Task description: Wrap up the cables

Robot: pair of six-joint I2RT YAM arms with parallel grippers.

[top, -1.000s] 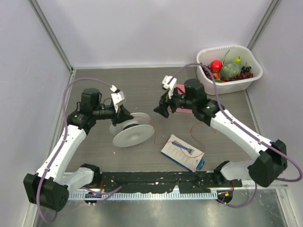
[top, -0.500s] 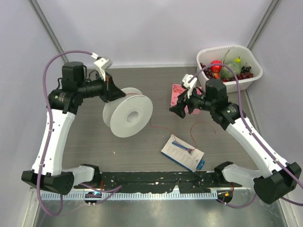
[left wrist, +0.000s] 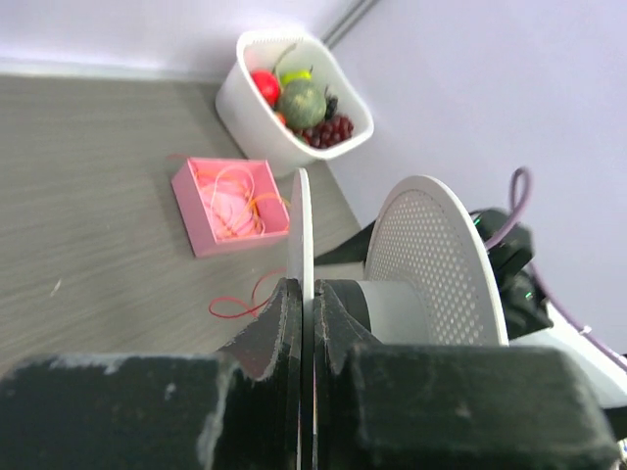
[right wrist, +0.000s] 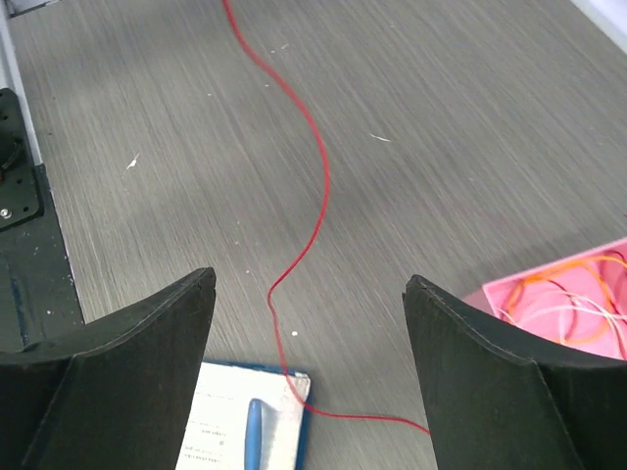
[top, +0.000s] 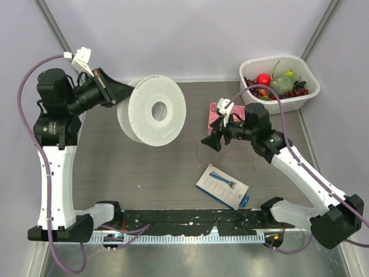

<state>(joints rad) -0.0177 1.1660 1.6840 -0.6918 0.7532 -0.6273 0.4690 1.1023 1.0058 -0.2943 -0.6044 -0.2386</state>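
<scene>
Toward 10 o'clock over the table [top: 144, 167], a white spool [top: 153, 109] is held aloft by the left gripper [top: 122, 92], while the right gripper [top: 209, 141] is spread wide above the red wire [right wrist: 318, 186].
One thin flange of the spool is clamped edge-on between the left fingers [left wrist: 284, 323], and the spool is kept clear of the tabletop. The wire is laid loose on the grey surface near the table's centre, at 9 o'clock of the right gripper; it is seen snaking under the gap between the parted right fingers [right wrist: 147, 333], touched by neither, and reaching the corner of a blue-and-white packet [top: 222, 186] at 6 o'clock. A pink box [top: 214, 118] is set beside the right gripper at 12 o'clock, and a white tub [top: 279, 104] of fruit at 2 o'clock.
</scene>
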